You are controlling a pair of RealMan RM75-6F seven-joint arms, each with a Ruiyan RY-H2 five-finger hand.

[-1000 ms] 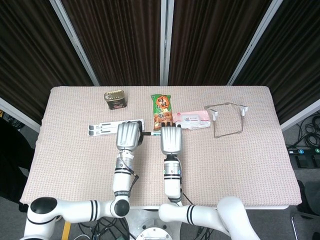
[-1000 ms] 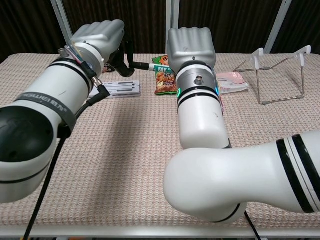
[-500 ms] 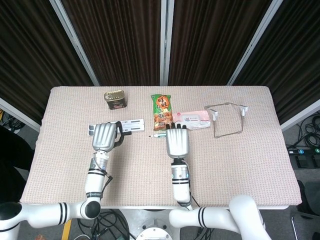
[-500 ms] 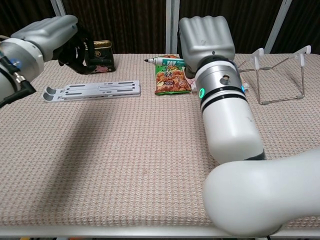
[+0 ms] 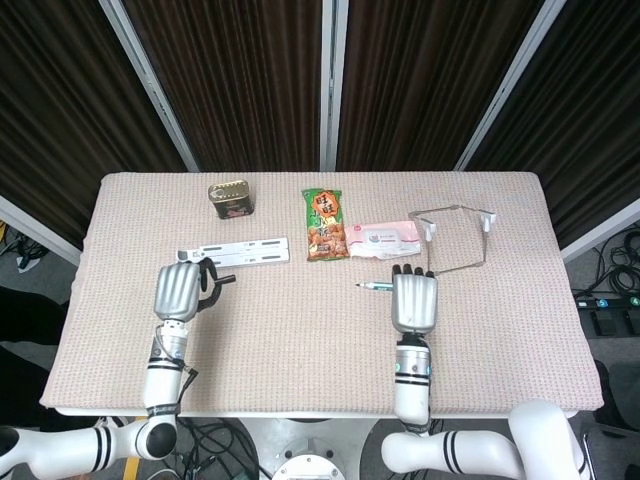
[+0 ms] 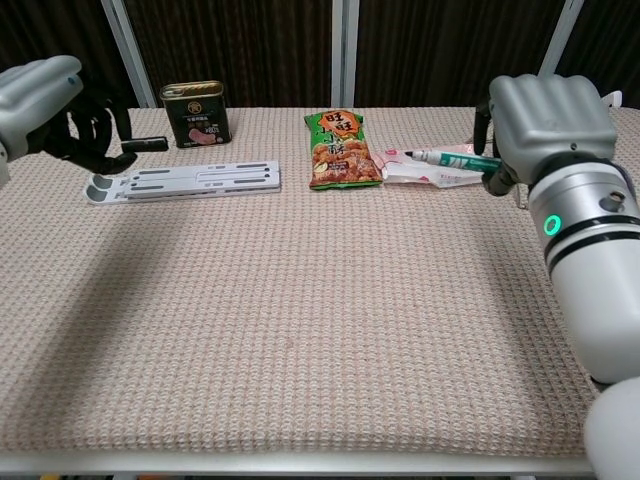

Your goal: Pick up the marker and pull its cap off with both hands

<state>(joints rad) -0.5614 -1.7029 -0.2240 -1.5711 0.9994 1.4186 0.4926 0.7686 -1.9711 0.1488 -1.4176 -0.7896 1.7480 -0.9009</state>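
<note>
My right hand (image 6: 545,125) gripped the marker (image 6: 452,159), a slim green and white pen with its dark tip bare and pointing toward the snack bag (image 5: 323,225). It was lifted off the table (image 5: 300,340), out in front of the pink tissue pack (image 5: 385,240) and to the right of the snack bag. My left hand (image 5: 178,290) was curled around a short black piece, probably the cap (image 6: 145,145), though the view was too dim to be sure; one end poked out past my fingers (image 6: 85,135). That hand sat well to the left of the snack bag, just in front of the flat white stand (image 5: 232,254). A small tin (image 5: 229,198) stood left of the snack bag, a wire rack (image 5: 455,238) right of it.
</note>
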